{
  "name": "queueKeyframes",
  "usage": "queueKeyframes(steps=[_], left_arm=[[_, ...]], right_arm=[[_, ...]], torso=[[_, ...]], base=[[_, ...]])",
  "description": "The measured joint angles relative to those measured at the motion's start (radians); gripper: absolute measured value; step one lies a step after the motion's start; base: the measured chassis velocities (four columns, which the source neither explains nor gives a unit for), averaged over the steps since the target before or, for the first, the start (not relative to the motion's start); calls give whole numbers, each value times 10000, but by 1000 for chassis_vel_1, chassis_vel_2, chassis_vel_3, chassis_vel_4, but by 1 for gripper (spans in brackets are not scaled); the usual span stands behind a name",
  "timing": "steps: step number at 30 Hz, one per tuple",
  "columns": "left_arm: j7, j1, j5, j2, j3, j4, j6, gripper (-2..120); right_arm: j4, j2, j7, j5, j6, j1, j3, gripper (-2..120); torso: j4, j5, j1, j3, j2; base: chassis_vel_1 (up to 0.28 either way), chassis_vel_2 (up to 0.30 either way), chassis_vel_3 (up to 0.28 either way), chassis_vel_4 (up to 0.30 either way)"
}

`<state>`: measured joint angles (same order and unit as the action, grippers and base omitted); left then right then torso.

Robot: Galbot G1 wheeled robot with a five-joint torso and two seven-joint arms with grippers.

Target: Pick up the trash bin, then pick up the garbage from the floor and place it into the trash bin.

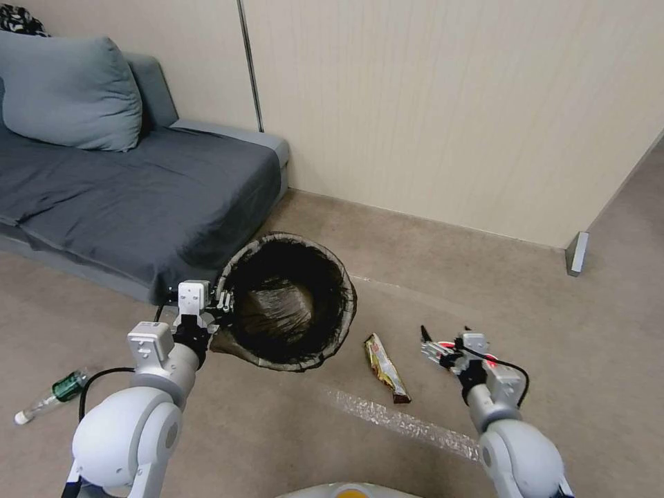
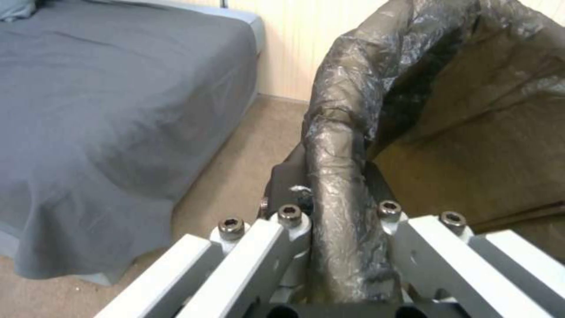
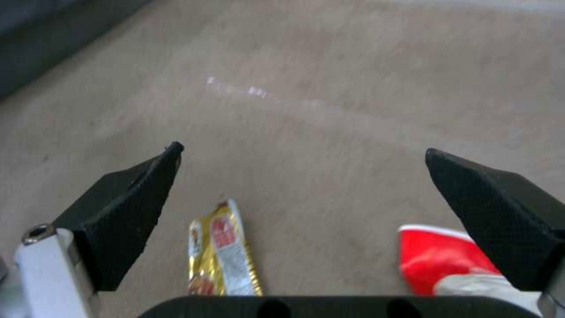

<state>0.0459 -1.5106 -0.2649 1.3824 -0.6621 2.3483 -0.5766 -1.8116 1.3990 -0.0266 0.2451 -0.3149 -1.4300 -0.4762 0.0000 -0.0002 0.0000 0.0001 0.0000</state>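
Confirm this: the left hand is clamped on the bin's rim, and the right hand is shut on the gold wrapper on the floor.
Not quite. The left hand is clamped on the trash bin rim, but the right hand is open and holds nothing. The right wrist view shows its fingers spread wide above the floor, with the gold wrapper lying loose between them.

Blk bin liner [image 1: 287, 304] — gold wrapper [image 1: 386, 367]
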Motion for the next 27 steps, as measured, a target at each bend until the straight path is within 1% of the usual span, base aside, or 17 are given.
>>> queueKeyframes(steps=[3,4,6,7,9,10,14,15,17,20,21,23,27], left_arm=[[-96,89,-77,-66,0,76,-124,4],[-96,89,-77,-66,0,76,-124,4],[-119,145,-95,-80,8,126,-192,4],[-119,145,-95,-80,8,126,-192,4],[-134,212,-111,-96,25,167,-266,4],[-134,212,-111,-96,25,167,-266,4],[-176,337,-152,-125,-33,212,-326,4],[-176,337,-152,-125,-33,212,-326,4],[-192,375,-186,-131,-70,228,-347,4],[-246,484,-283,-141,-113,250,-419,4],[-246,484,-283,-141,-113,250,-419,4],[-264,527,-292,-137,-90,250,-436,4],[-269,545,-292,-107,-50,232,-440,4]], right_arm=[[871,-94,-7,400,-277,575,475,100],[871,-94,-7,400,-277,575,475,100],[1628,-68,-6,602,-395,1013,731,100],[1628,-68,-6,602,-395,1013,731,100],[2420,9,28,843,-559,1499,940,100],[2420,9,28,843,-559,1499,940,100],[3445,138,132,913,-644,2097,1149,100],[3445,138,132,913,-644,2097,1149,100],[3661,197,174,863,-658,2247,1185,100],[4454,456,234,308,-618,2741,1208,100],[4454,456,234,308,-618,2741,1208,100],[4955,583,203,-75,-468,2970,1232,100],[5439,720,154,-304,-309,3143,1253,100]], torso=[[-1,2,0,0,0],[-1,2,0,0,0],[0,1,0,1,0],[0,1,0,1,0],[0,3,1,0,0],[0,3,1,0,0],[0,0,1,0,0],[0,0,1,0,0],[-1,0,1,0,0],[0,1,0,0,0],[0,1,0,0,0],[-1,1,1,0,0],[0,0,0,0,0]], base=[[0,0,0,0],[0,0,0,0],[0,0,0,0],[0,0,0,0],[0,0,0,0],[0,0,0,0],[0,0,0,0],[0,0,0,0],[0,0,0,0],[0,0,0,0],[0,0,0,0],[0,0,0,0],[0,0,0,0]])
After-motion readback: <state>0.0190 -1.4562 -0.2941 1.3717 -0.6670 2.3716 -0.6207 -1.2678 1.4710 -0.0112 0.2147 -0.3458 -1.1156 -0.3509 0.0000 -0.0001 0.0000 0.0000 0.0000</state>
